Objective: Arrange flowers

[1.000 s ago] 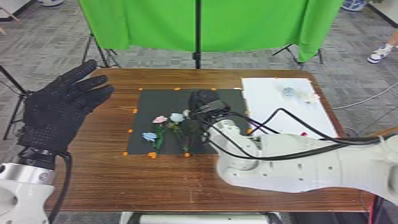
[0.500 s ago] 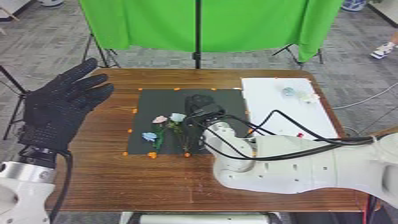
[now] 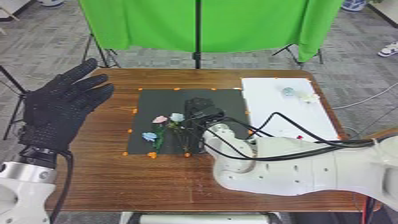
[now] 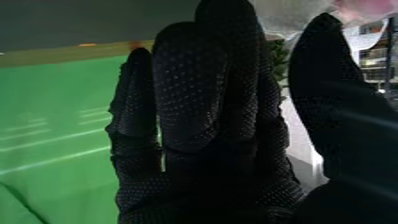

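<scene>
OK so what's new: our right hand point(image 3: 202, 107) has shifted a touch left and back toward us over the dark mat point(image 3: 160, 102), and it's pretty much settled for the last bit. It's now just beside the flowers there: the pale bloom point(image 3: 177, 117), the pink bloom point(image 3: 160, 119) and the blue bloom point(image 3: 149, 136). Those haven't budged as far as we can see, so nothing got knocked by the move, which is nice.

Wrist view has the right fingers point(image 4: 191, 85) straight, with the thumb point(image 4: 324, 70) standing apart from them. Some green leaves point(image 4: 278, 55) show in the gap, but nothing looks gripped. Whether the hand is touching a stem, we can't tell.

The left hand point(image 3: 62, 100) is up off the side of the worktop point(image 3: 133, 185), fingers spread, and it hasn't moved.

Our read: we're partway in, lining up on the bunch, either to pick up or straighten a stem. There's more to sort too, since a light blue flower point(image 3: 288, 92) and a cream flower point(image 3: 308, 98) lie over on the white sheet point(image 3: 266, 100). Next move wants a gentle close low on a stem. Swing sideways with the hand this near and we'd probably drag the neighbours out of line.
</scene>
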{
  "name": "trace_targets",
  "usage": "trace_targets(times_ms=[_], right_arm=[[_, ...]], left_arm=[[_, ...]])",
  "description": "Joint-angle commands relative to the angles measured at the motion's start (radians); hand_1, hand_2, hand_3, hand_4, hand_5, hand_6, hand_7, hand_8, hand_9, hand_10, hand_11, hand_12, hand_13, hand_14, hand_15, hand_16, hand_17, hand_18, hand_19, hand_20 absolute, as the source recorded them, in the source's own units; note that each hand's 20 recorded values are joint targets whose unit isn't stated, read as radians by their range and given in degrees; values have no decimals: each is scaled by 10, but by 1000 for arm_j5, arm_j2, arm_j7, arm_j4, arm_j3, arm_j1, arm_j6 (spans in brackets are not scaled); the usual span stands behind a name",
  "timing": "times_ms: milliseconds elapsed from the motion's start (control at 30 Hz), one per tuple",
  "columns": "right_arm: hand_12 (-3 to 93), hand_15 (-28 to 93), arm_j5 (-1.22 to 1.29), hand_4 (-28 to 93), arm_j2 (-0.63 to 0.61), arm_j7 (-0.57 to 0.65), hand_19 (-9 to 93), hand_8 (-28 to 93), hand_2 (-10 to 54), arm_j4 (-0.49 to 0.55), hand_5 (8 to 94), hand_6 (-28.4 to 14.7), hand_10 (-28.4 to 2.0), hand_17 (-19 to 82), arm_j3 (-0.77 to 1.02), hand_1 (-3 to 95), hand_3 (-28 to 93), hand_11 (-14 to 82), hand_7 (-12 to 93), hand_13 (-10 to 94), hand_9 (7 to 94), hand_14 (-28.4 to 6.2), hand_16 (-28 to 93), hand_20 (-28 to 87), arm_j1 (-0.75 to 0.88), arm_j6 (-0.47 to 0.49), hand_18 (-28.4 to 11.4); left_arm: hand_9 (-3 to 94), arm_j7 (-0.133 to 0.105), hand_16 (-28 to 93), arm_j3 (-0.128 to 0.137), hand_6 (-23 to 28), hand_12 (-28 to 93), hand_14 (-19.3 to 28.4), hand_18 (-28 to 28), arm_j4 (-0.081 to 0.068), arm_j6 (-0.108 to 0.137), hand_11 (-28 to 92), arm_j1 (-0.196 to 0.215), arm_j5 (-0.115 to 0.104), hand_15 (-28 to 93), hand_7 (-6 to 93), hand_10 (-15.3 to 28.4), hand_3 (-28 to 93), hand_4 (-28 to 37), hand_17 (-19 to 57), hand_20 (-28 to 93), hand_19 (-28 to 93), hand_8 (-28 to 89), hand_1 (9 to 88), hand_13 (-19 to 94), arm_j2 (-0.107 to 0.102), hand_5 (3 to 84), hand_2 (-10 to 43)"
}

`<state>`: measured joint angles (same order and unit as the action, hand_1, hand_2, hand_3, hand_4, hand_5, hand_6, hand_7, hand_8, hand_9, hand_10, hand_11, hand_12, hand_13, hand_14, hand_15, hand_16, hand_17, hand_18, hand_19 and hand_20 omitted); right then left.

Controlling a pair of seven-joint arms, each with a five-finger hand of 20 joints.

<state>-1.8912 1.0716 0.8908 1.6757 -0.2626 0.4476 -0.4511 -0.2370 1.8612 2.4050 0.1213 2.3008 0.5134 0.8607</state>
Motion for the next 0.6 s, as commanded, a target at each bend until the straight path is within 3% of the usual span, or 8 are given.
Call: trace_targets(times_ms=[33, 267, 367, 533, 600], right_arm=[[173, 608, -29, -283, -27, 0, 897, -66, -95, 48, 750, 25, -83, 347, 18, 398, 729, 253, 144, 819, 890, -38, 191, 111, -2, 21, -176], [173, 610, -39, -283, -52, 6, 896, -115, -95, 70, 744, 26, -84, 346, 45, 392, 726, 253, 147, 818, 888, -40, 189, 120, 2, 40, -183], [172, 611, -49, -283, -76, 9, 896, -120, -95, 90, 744, 25, -87, 347, 69, 386, 727, 253, 148, 818, 888, -42, 188, 120, 9, 25, -184], [171, 604, -21, -283, -148, -8, 892, -122, -95, 128, 738, 22, -91, 348, 166, 379, 727, 250, 148, 814, 884, -46, 185, 116, 20, 55, -187], [168, 594, 14, -283, -190, -9, 885, -121, -95, 150, 711, 13, -100, 349, 240, 374, 726, 242, 143, 802, 860, -55, 180, 110, 43, 95, -190]], left_arm=[[321, 20, -93, 0, 106, 107, 284, 284, -4, 0, 272, 10, -8, 502, 156, 220, 759, -224, -91, 17, 620, -99, 237, 238, 17, 368, 81], [322, 40, -94, 8, 107, 107, 284, 284, 7, 18, 273, 31, -7, 503, 155, 220, 759, -223, -91, 15, 621, -98, 237, 238, 33, 368, 81], [321, 38, -94, 22, 107, 107, 284, 284, 13, 23, 272, 63, -11, 503, 155, 220, 759, -223, -91, 15, 621, -98, 238, 238, 43, 368, 81], [322, -4, -94, 48, 107, 107, 284, 284, 19, 74, 272, 142, -31, 503, 155, 220, 759, -223, -92, 13, 620, -98, 238, 238, 55, 368, 80], [322, -16, -94, 63, 106, 107, 284, 284, 18, 72, 273, 168, -38, 503, 155, 220, 761, -222, -92, 14, 621, -98, 236, 238, 65, 368, 79]])
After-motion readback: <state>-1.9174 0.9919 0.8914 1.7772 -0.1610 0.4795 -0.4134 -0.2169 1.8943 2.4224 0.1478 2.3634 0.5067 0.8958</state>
